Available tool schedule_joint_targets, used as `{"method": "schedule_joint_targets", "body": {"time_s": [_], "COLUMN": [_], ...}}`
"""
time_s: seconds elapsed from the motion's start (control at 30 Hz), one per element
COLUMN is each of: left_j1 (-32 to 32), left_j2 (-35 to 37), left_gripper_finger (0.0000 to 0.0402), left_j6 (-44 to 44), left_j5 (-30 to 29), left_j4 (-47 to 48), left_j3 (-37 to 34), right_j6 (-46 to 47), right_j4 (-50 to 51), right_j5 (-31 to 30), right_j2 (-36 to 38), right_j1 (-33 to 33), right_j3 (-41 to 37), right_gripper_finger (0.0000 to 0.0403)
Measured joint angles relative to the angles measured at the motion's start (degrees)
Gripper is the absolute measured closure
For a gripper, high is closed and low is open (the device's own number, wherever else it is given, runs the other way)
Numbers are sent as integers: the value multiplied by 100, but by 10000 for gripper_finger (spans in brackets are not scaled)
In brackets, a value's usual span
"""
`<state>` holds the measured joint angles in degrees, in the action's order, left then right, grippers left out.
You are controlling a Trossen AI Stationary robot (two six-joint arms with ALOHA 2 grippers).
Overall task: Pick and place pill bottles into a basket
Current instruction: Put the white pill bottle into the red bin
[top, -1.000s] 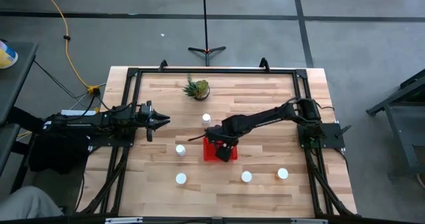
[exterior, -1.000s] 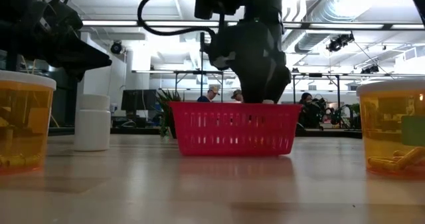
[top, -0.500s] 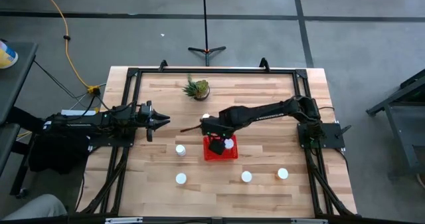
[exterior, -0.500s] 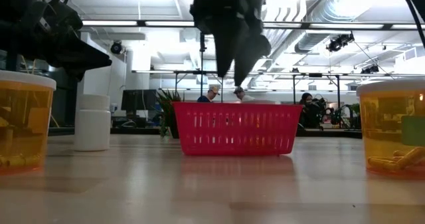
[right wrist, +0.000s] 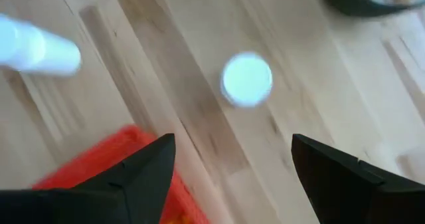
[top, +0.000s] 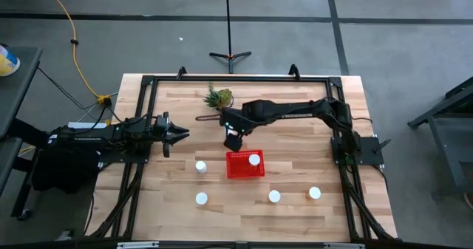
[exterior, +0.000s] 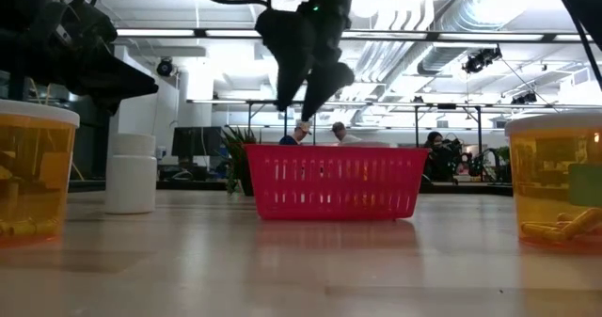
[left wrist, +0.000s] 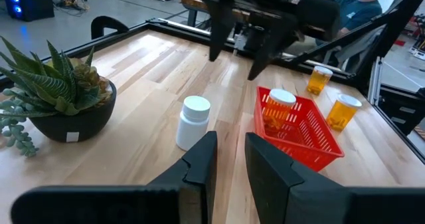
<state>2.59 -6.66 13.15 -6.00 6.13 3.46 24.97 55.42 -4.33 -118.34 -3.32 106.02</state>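
One pill bottle [top: 254, 159] sits in the red basket [top: 244, 173] just in front of my right gripper [top: 232, 140]. Its fingers are spread wide and empty above a white bottle [right wrist: 246, 79]. My left gripper [top: 177, 134] waits partly open, well to the side.

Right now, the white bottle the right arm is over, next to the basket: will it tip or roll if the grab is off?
The white bottle stands upright and is taller than wide, so an off-centre nudge would probably tip it. It looks round, so once down it would likely roll on the smooth wood table. The open right end effector hangs above it.
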Motion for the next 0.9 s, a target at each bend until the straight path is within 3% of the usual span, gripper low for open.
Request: {"method": "schedule_joint_targets", "body": {"time_s": [0.9], "left_j1": [1], "left_j2": [0], "left_gripper_finger": [286], "left_j6": [61], "left_j5": [0], "left_j4": [0], "left_j3": [0], "right_j6": [-489], "right_j4": [-709], "right_j5": [632], "right_j2": [-665], "right_j1": [-355], "right_j3": [0], "right_gripper_finger": [111]}}
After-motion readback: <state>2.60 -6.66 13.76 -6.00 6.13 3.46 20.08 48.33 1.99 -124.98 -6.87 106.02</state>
